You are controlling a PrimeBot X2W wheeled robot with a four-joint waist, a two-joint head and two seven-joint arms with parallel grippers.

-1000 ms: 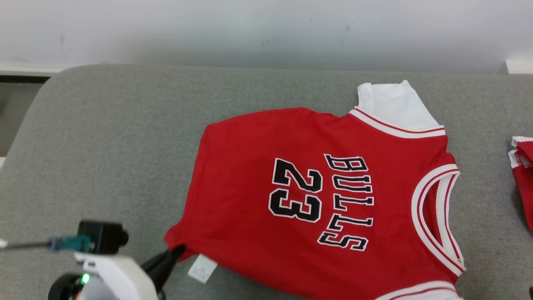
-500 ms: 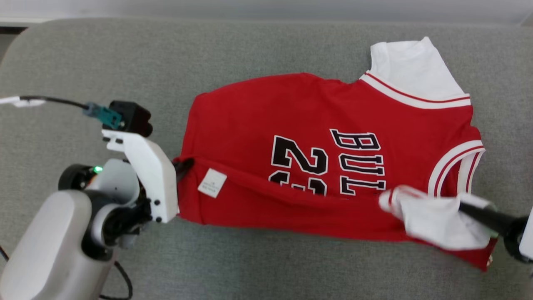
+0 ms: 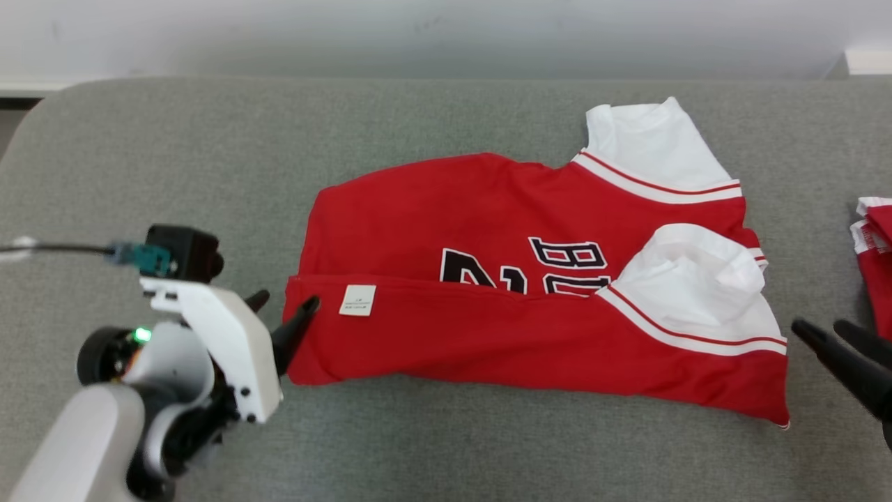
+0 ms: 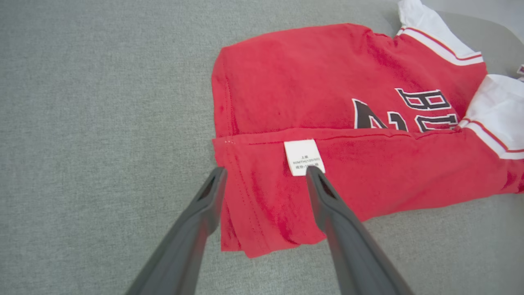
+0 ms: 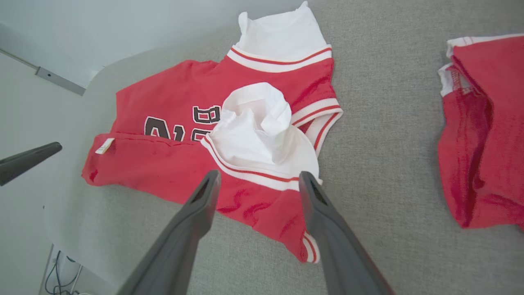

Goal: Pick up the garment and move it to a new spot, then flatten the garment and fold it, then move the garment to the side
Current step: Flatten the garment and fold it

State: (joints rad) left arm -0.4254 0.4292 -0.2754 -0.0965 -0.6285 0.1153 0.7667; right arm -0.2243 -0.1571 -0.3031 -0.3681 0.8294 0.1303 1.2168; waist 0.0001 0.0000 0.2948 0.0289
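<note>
The red "BULLS" jersey (image 3: 488, 209) lies on the grey cushion, its near half folded up over the number and lettering. A white label (image 3: 357, 300) faces up at the fold's left end, and a white sleeve (image 3: 690, 279) lies crumpled on top at the right. My left gripper (image 3: 283, 304) is open at the jersey's left edge, holding nothing. In the left wrist view the open gripper (image 4: 265, 174) straddles the jersey (image 4: 294, 82) corner near the label (image 4: 303, 157). My right gripper (image 3: 821, 326) is open just off the right hem; the right wrist view has this gripper (image 5: 260, 177) above the jersey (image 5: 163, 164).
A second red garment (image 3: 877, 258) lies at the cushion's right edge, also red garment (image 5: 479, 131) in the right wrist view. The grey cushion (image 3: 174, 174) has open room to the left and front. A pale wall (image 3: 418, 35) runs behind it.
The near edge, held by both grippers half a second ago, now lies folded over the far half. Both grippers have opened and drawn back. The camera has also shifted.
</note>
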